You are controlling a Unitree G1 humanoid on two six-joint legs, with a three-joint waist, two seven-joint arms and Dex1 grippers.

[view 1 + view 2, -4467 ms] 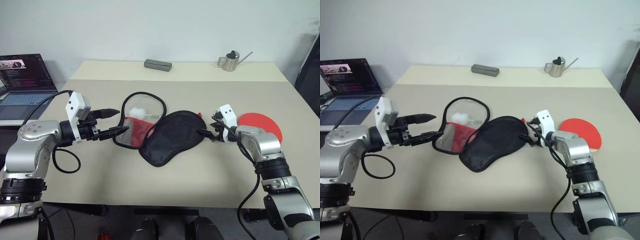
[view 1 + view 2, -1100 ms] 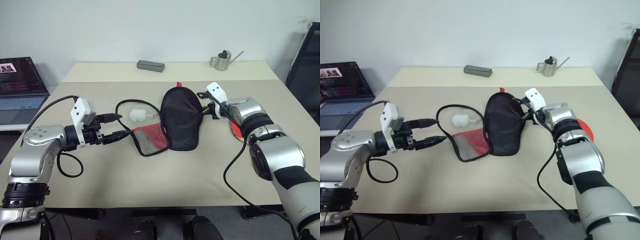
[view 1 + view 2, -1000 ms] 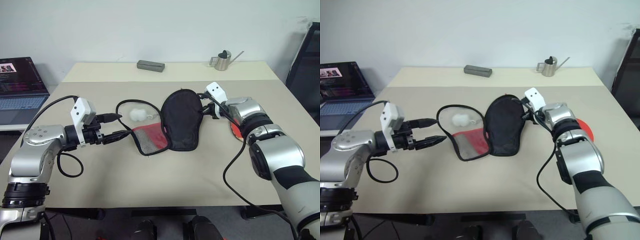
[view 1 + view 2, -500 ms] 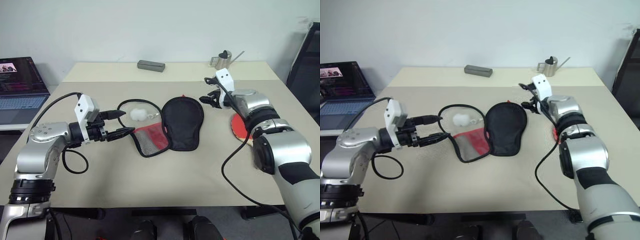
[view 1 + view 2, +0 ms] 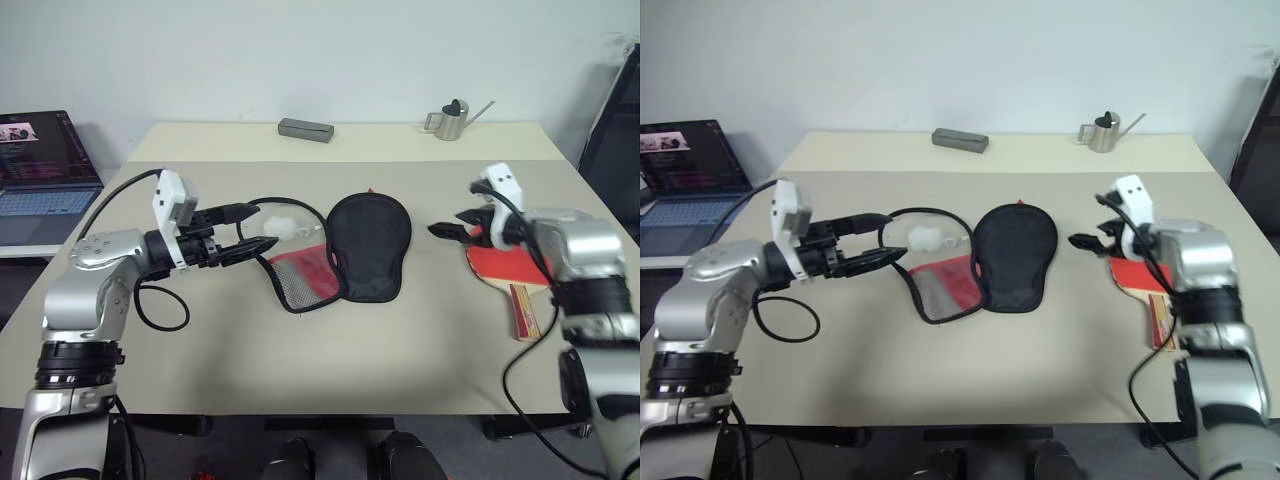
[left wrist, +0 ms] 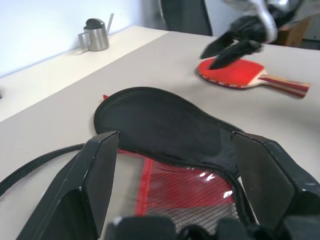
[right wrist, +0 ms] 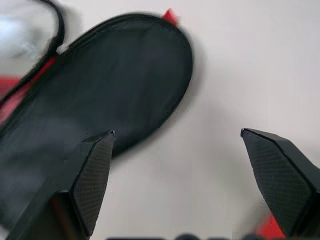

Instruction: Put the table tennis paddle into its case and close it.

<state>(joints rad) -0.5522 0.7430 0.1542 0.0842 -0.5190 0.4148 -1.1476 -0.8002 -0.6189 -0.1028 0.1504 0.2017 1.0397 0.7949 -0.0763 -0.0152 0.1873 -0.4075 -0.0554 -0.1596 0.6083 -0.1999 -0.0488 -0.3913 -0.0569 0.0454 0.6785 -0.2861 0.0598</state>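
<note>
Head view: your soft paddle-shaped zip case (image 5: 368,245), black side up, lies mid-desk with its red mesh flap (image 5: 300,278) folded out toward your left arm and the white fluffy pom-pom pull (image 5: 281,227) just behind it. The round red rubber-faced paddle with the striped wooden handle (image 5: 507,272) rests flat near the desk's (image 5: 300,360) right edge, outside the case. Left gripper (image 5: 252,229) hovers beside the flap, jaws spread, empty. Right gripper (image 5: 452,223) hangs between case and paddle, jaws spread, empty. Left wrist view: mesh flap (image 6: 192,192) sits between the spread jaws, not pinched. Right wrist view: black case (image 7: 95,100) ahead, jaws wide. Judgement: step in hand is fetching the paddle; next, take its handle, then hold the flap open.
</note>
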